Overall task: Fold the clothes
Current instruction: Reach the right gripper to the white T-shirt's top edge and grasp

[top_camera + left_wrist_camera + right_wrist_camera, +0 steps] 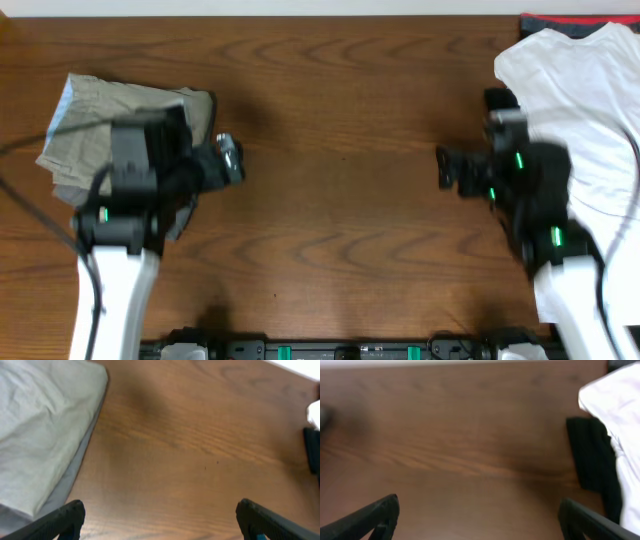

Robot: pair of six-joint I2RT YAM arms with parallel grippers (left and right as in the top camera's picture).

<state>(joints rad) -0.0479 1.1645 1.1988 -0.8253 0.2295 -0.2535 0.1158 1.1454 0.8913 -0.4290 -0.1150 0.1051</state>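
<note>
I had both arms raised well above the table [340,150], their grippers pointing at each other across the bare wood in the middle, well apart.

The left gripper [233,160] was spread wide and held nothing. On its wrist camera the two black fingers [62,520] sat at the bottom corners with only wood between them. The arm behind it hung over the trousers [90,110], which lay folded near the left edge. The wrist view showed their corner [40,435] up and to the left of the fingers, not touching them.

The right gripper [445,170] was just as wide and also empty. Its fingers [370,517] framed bare table in the wrist view.

The shirt [585,110] lay at the right side of the table, spread loosely and wrinkled, not folded. It ran from the far edge down under the right arm, which covered part of it. From the right wrist I saw its near edge [620,410] in the upper right, beside and beyond the right finger, with no contact. A dark shape [592,460] lay against that edge. I could not tell what it was.

At the far right corner a black garment [560,22] with a red band showed from under the top of the shirt.
</note>
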